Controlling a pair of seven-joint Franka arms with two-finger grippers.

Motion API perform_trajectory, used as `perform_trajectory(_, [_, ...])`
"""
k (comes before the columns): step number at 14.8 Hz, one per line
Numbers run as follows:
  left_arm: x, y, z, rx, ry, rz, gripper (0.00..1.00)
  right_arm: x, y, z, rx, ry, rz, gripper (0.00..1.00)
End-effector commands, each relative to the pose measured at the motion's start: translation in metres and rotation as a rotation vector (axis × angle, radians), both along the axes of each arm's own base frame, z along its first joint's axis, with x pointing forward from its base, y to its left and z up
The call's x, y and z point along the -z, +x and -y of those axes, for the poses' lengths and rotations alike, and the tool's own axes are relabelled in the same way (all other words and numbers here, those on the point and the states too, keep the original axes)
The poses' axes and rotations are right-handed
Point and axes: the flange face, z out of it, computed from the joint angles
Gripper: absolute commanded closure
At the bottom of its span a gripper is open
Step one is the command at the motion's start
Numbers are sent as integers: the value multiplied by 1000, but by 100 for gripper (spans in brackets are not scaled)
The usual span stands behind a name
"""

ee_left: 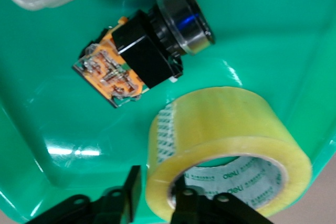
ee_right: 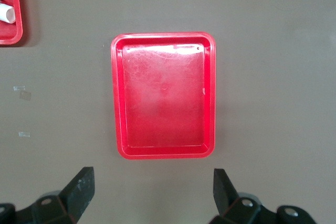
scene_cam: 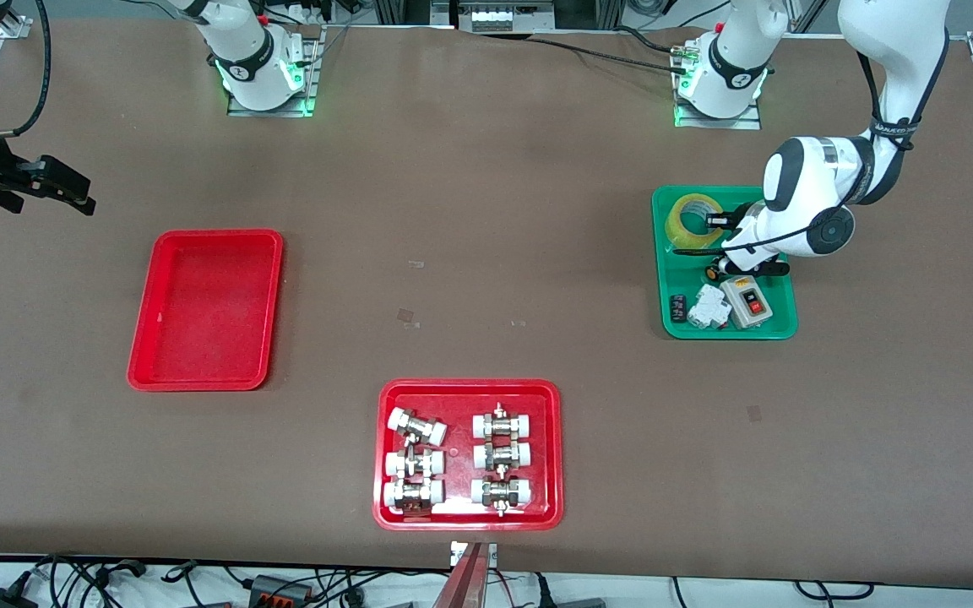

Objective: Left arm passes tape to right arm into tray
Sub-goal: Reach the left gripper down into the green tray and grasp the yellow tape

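The tape (ee_left: 226, 145) lies in the green tray (scene_cam: 782, 325) at the left arm's end of the table (scene_cam: 486, 211), and your left tool (ee_left: 155, 195) has one finger through its core and one outside, closing on the wall. Your right tool (ee_right: 152, 190) waits over the table above the plain red tray (ee_right: 164, 95), jaws wide and holding nothing.
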Motion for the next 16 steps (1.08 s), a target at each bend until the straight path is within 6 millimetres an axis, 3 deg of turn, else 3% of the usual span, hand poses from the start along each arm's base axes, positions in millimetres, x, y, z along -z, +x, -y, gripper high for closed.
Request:
perform_trajectory(1, [-4, -2, -7, 7, -41, -7, 76, -5, -1, 5, -5, 12, 11, 0])
perform_trajectory(4, [-9, -1, -7, 6, -60, -25, 89, -5, -2, 9, 3, 17, 11, 0])
perform_trajectory(7, [-34, 15, -3, 17, -71, -27, 95, 3, 2, 6, -2, 18, -4, 0])
perform_trajectory(12, [-136, 82, 20, 72, -108, -44, 98, 4, 1, 4, -9, 16, -18, 0])
perform_trajectory(14, [-177, 97, 52, 100, -154, -38, 98, 4, 2, 5, -7, 18, -12, 0])
perform_trajectory(16, [-221, 112, 100, 103, -233, -19, 98, 5, 3, 2, -16, 18, -16, 0])
